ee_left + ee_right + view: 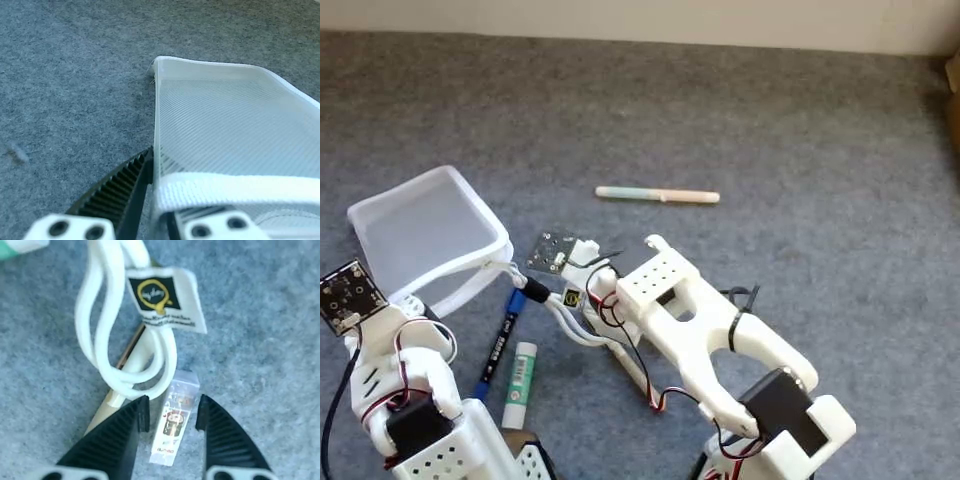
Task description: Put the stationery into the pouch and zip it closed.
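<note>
A translucent white pouch (425, 235) lies at the left with its mouth toward the arms. My left gripper (157, 200) is shut on the pouch's (225, 120) near rim, with the fabric edge pinched between its fingers. My right gripper (172, 410) hovers open at the table's middle, its fingers straddling a small clear stationery case (172, 427). A white cord (125, 340) with a tag (162, 297) and a beige pen (120, 390) lie just beyond the case. A blue pen (500, 340) and a glue stick (521, 372) lie below the pouch. A pastel pen (657, 195) lies farther back.
Grey carpet covers the whole surface. The right arm (720, 340) stretches from the lower right over the beige pen (632, 368). The left arm's base (420, 430) stands at the lower left beside the glue stick.
</note>
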Motion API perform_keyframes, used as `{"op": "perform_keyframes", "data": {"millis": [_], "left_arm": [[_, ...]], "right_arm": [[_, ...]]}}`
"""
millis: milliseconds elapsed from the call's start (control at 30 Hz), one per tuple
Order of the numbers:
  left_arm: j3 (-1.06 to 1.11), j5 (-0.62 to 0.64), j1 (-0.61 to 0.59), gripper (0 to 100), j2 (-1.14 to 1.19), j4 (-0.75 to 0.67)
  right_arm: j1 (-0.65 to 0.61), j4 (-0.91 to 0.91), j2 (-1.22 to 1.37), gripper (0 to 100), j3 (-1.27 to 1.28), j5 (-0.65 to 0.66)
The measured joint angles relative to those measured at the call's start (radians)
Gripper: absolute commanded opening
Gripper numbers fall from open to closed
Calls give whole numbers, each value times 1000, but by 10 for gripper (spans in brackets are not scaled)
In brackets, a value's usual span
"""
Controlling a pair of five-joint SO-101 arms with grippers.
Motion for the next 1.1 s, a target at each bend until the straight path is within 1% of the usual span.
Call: {"op": "perform_keyframes", "data": {"millis": [133,200,400,500,667,833,1100], "left_arm": [[0,0,0,7,0,0],[0,0,0,7,0,0],[0,0,0,7,0,0],[0,0,0,7,0,0],[0,0,0,7,0,0],[0,0,0,7,0,0],[0,0,0,8,0,0]], "right_arm": [[35,5,61,231,-69,0],[58,28,130,231,-120,0],[55,195,330,231,-341,3],[55,244,391,231,-414,3],[52,273,413,231,-442,5],[11,301,439,228,-439,3],[15,304,440,43,-439,8]]}}
